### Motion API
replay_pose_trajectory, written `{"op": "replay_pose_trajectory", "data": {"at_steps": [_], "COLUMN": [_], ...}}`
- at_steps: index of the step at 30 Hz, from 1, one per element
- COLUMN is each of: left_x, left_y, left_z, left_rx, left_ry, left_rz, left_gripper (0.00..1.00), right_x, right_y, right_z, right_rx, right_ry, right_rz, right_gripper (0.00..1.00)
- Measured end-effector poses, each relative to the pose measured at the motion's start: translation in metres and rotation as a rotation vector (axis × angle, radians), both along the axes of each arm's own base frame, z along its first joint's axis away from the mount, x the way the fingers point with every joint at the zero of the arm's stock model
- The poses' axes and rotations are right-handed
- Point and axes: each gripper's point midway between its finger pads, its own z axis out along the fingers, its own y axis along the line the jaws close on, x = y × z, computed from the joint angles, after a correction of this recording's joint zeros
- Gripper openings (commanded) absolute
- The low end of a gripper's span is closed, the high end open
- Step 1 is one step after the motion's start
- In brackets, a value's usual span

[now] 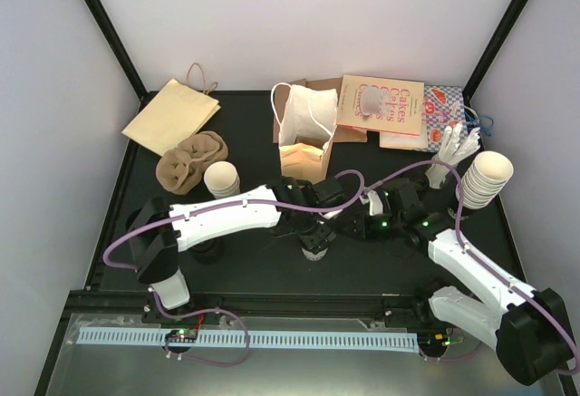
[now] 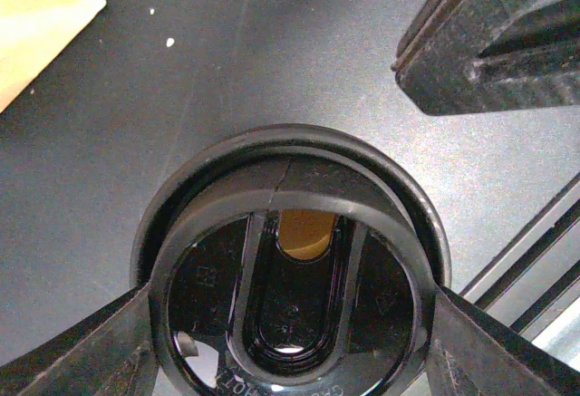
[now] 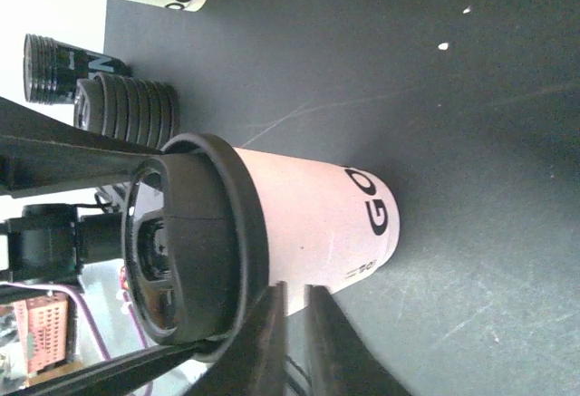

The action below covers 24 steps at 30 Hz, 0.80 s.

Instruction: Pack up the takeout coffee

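Centrally, we see the takeout coffee standing upright on the dark table (image 1: 381,274), just in front of the open paper bag (image 1: 304,129) and between the two arms. It consists of a white cup (image 3: 308,215) printed with black letters and a black lid (image 2: 290,314) seated on its rim.

The left gripper (image 1: 313,233) is over the cup, and its fingers (image 2: 82,355) press the lid's edge from opposite sides, so this hand is grasping the lid. Through the lid's opening we make out a patch of brown.

The right gripper (image 3: 294,323) reaches in from the right. Its jaws are drawn almost together with only a thin slit between them and nothing held. The tips lie right against the lid's rim, though we cannot tell whether they touch it.

Behind and to the left lie a flat tan bag (image 1: 172,115) and a brown pulp tray (image 1: 190,160), with a stack of white cups (image 1: 222,178) just beside the tray. A second cup stack (image 1: 485,178) stands at the right. A pile of black lids (image 3: 127,111) sits near the cup.
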Motion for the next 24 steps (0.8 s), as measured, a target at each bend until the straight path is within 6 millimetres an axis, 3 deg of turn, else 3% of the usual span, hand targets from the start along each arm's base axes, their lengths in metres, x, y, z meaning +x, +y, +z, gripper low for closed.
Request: {"op": "replay_pose_trajectory", "data": {"at_steps": [14,24], "left_x": [-0.001,-0.002], "left_y": [0.0,0.0], "left_z": [0.0,-0.001], "left_rx": [-0.004,-0.008], "left_ry": [-0.006,-0.012], "left_rz": [-0.014,-0.026], "left_gripper": [0.63,0.62], "right_x": [-0.005,0.006], "right_y": [0.023,0.029], "right_z": [0.022,0.007], "right_rx": [0.165,0.179], "right_ry": [0.037,0.062], "right_rz": [0.097,0.098], "right_gripper": [0.01,0.01]}}
